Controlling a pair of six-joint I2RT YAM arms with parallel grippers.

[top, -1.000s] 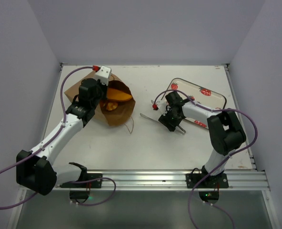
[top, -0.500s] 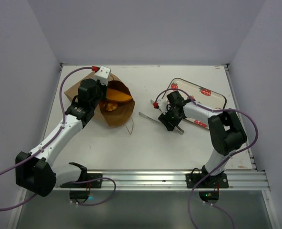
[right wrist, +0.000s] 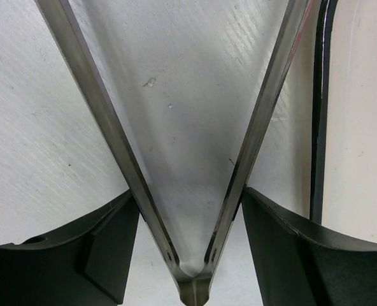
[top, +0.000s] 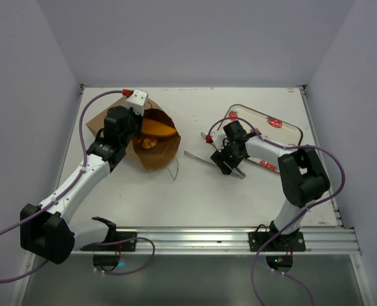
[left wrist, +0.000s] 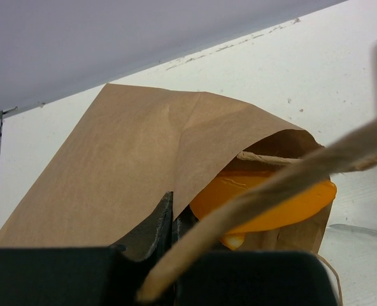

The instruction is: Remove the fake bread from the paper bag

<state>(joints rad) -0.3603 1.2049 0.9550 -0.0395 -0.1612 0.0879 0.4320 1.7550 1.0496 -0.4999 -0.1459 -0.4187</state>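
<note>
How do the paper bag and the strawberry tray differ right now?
The paper bag is brown and lies on its side with fake bread inside; the strawberry-print tray is pale, flat, showing no bread. The left gripper pinches the bag; nothing grips the tray. Both rest on the table.

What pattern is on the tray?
Red strawberries on the white tray, best seen in the top external view.

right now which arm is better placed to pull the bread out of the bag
Right, probably. The right gripper is open around the metal tongs, free to reach in. The left gripper is pinching the paper bag at its rim, holding the mouth open over the fake bread.
</note>
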